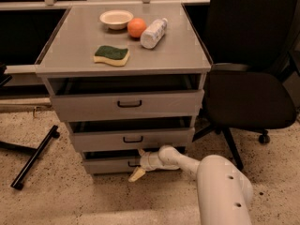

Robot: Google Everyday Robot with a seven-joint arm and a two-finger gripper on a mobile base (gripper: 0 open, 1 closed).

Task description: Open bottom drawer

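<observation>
The grey drawer unit has three drawers. The bottom drawer (108, 165) is the lowest and narrowest front, near the floor, with a small black bar handle (132, 164) partly covered. My gripper (138, 167) reaches from the white arm (187, 164) at the lower right and sits right at that handle. One cream fingertip (137, 175) hangs below the drawer front. All three drawers stand slightly pulled out, with dark gaps above them.
The middle drawer (132, 139) and top drawer (128, 104) are above. On the cabinet top lie a sponge (111, 55), bowl (116, 18), orange (137, 27) and white bottle (153, 33). A black office chair (248, 93) stands right. A black leg (35, 156) lies on the left floor.
</observation>
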